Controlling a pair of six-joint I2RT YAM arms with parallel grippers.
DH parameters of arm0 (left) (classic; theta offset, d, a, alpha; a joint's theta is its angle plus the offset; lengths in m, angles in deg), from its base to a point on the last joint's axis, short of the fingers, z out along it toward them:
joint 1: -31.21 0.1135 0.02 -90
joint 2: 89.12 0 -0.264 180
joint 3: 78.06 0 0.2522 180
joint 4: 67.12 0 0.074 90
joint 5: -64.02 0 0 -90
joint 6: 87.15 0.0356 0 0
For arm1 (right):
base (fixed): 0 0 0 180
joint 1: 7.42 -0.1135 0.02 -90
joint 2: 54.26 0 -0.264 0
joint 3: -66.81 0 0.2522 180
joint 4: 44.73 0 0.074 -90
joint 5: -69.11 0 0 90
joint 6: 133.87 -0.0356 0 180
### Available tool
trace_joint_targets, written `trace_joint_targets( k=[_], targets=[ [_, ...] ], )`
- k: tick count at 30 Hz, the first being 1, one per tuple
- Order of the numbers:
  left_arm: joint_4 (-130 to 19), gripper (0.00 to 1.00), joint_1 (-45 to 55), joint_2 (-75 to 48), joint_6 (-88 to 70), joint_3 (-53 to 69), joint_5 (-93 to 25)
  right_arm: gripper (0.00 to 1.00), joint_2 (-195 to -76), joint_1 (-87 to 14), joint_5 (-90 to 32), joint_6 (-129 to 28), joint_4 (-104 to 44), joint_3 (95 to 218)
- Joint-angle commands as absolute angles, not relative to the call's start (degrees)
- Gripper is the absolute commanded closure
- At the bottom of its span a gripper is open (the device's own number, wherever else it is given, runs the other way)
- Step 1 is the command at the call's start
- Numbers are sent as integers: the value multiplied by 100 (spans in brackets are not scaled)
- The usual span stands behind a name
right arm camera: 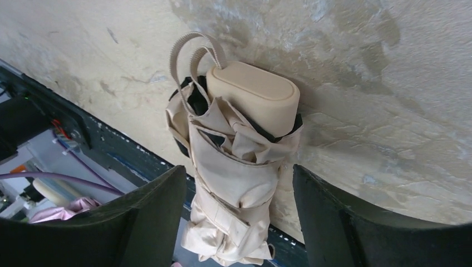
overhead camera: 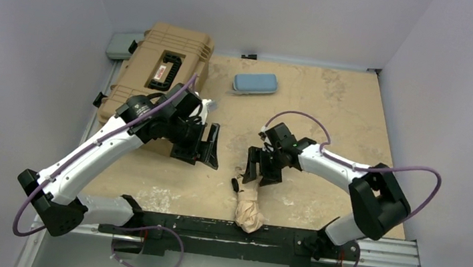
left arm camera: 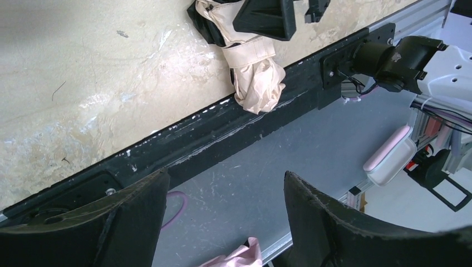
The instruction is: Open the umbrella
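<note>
The umbrella (overhead camera: 249, 210) is folded and strapped shut. It lies at the table's near edge, with its cloth end over the black rail. In the right wrist view it (right arm camera: 234, 183) shows pale beige cloth with a black underside, a beige handle (right arm camera: 253, 94) and a wrist loop (right arm camera: 195, 50). My right gripper (overhead camera: 258, 171) is open, with its fingers (right arm camera: 345, 222) on either side of the cloth and a gap on both sides. My left gripper (overhead camera: 209, 147) is open and empty, to the left of the umbrella. The left wrist view shows the umbrella (left arm camera: 255, 75) far ahead of the left gripper (left arm camera: 225, 186).
A tan ribbed hard case (overhead camera: 160, 71) with a black handle stands at the back left, under the left arm. A light-blue oblong sleeve (overhead camera: 255, 83) lies at the back centre. The black rail (overhead camera: 196, 228) runs along the near edge, with grey floor below it.
</note>
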State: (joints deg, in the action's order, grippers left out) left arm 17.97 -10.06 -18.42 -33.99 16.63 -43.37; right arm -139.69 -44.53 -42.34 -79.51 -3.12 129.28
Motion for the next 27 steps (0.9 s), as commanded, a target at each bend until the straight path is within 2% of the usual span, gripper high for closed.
trace_joint_targets(
  k=[1,5,6,8,9,14,19,27],
  targets=[
    [1686,27,-1019,-2056,-3420,1577,-4224,35,-14206,-4575,-4085,-7830,-551,13067],
    [1670,26,-1021,-2154,-3474,1484,-4177,46,-14477,-4597,-4071,-7648,-520,13203],
    [1669,26,-1020,-2171,-3487,1469,-4168,55,-14531,-4599,-4079,-7609,-516,13236],
    [1676,26,-1020,-2211,-3513,1439,-4150,89,-14637,-4605,-4127,-7499,-475,13327],
    [1682,26,-1025,-2233,-3526,1429,-4135,100,-14671,-4601,-4167,-7437,-378,13425],
    [1792,23,-1019,-2431,-3618,1479,-3992,100,-14384,-4596,-4221,-7296,659,14493],
    [1747,9,-1011,-2668,-3742,1546,-3784,100,-14079,-4574,-3414,-7587,1536,15779],
    [1276,0,-1005,-2853,-3926,1922,-3654,100,-13490,-4473,-3463,-8648,1180,16463]
  ],
)
